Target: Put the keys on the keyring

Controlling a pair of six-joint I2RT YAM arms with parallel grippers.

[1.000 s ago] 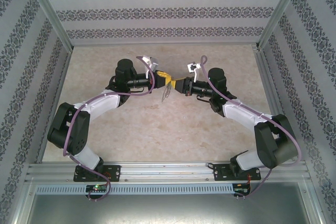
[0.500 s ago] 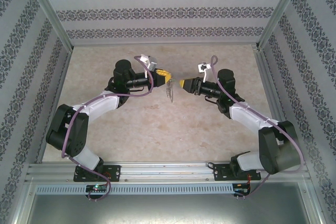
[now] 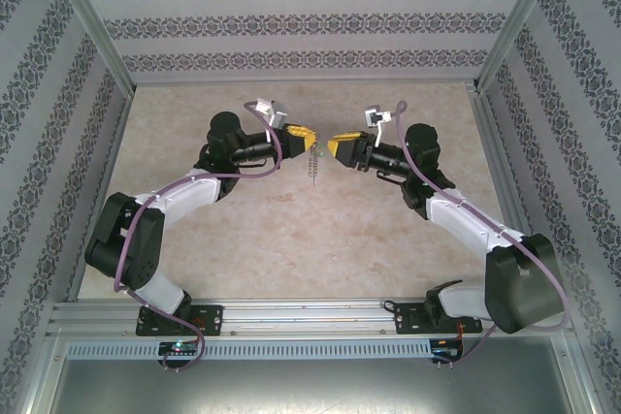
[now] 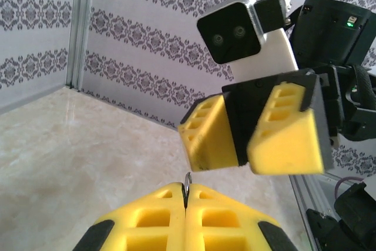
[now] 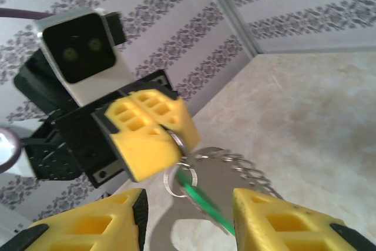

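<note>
Dangling the keyring (image 5: 226, 171) in mid-air from the left jaws, which are clamped fully together, yellow pads (image 5: 150, 136) pinching a sliver of metal at the loop's top. Seen from the left wrist as a thin wire edge (image 4: 186, 186) poking up between the shut pads. Probably gripped that high to leave the oval and its row of small grey bits hanging free and open to approach from the opposite side. Carries the keys (image 5: 202, 201) in the same cluster: green tag slanting down across the loop, below a small silver ring (image 5: 175, 181) just under the pinch. Cannot tell whether already threaded onto the loop or merely lying against it. Faces the right jaws, parted to a middling gap with nothing between them, pads (image 4: 282, 145) about level with the pinch, near it but apart from the metal. Reads as a stand-off before a bite on the tag or ring. Hangs, in the top view, well above the bench (image 3: 291, 239), over its far half, so plenty of free room below and toward the near rail. Less room behind, with the patterned back wall (image 3: 291, 26) and the frame post (image 3: 89, 16) bounding the far edge. Tightest margin judged to be between the opposing pads, nearly nose to nose.
</note>
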